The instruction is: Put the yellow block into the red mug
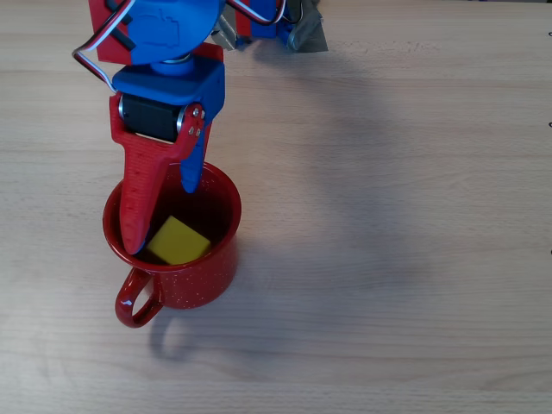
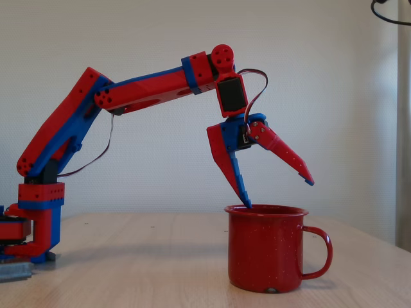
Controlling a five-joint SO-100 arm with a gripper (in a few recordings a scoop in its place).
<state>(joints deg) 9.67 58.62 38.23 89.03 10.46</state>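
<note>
The small bright yellow plastic block [image 1: 178, 241] sits inside the big shiny red speckled mug [image 1: 207, 276] on the pale wooden table [image 1: 405, 259]. The red and blue gripper [image 2: 277, 194] is wide open above the mug, holding nothing.

a plain indoor test bench, like a small lab or hobby room. a pale wooden table [image 2: 160, 269] stands against a bare white wall [image 2: 128, 38], and a red and blue plastic robot arm [image 2: 148, 93] is fixed at its edge. a dark cable [image 2: 388, 13] hangs in the top corner.
</note>
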